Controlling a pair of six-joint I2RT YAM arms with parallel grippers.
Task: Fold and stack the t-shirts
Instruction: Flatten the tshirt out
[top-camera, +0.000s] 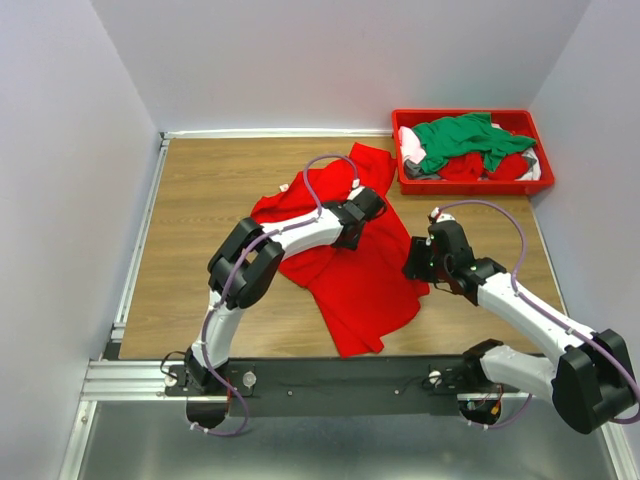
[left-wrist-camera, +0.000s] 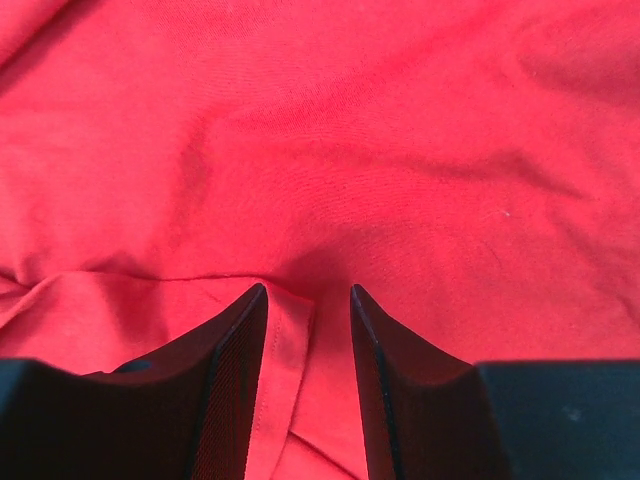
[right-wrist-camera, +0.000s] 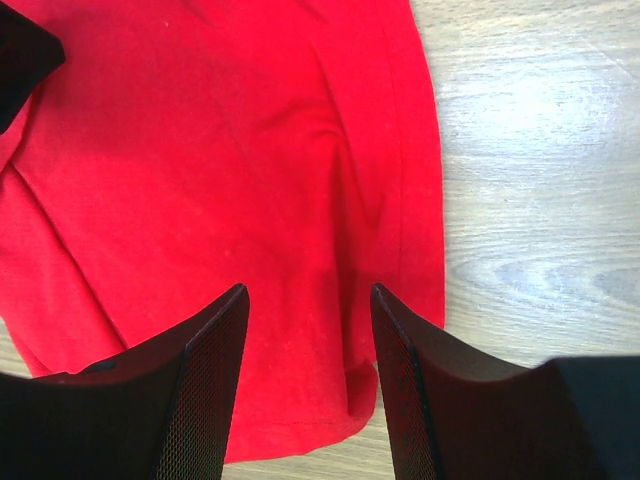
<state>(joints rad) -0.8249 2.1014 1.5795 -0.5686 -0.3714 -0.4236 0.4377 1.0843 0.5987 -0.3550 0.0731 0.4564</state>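
Red cotton is being spread across the wooden surface (top-camera: 200, 200) close to its near edge. One red t-shirt (top-camera: 350, 290) is lying crumpled and slantwise, its nearest corner pointing back toward the robot, not yet folded.

At the shirt's right-hand edge, the right fingers (right-wrist-camera: 205, 390) are being held apart above the shirt, just inside the hem where cloth meets bare wood. Nothing is being clamped between them. That placement is being judged as a set-up for pinching the edge, since a hem gives a firm line to lift and carry across.

Farther in, the left fingers (left-wrist-camera: 235, 390) are being held apart too, lowered close onto the upper body of the same shirt, with a small ridge of seam lying in the gap. Whether the cloth is being touched cannot be told, and no grip is being shown. The two arms are probably being stationed at separate parts of the garment so that it can be pulled flat before a fold is made.

Beyond, at the far right corner, the red bin (top-camera: 470, 187) is being used to hold the other t-shirts. A green one (top-camera: 465, 138) is lying on top, with white or grey cloth (top-camera: 409, 147) and more red cloth (top-camera: 465, 168) bunched beneath. No stack is being shown yet, so the task is being judged as barely started.
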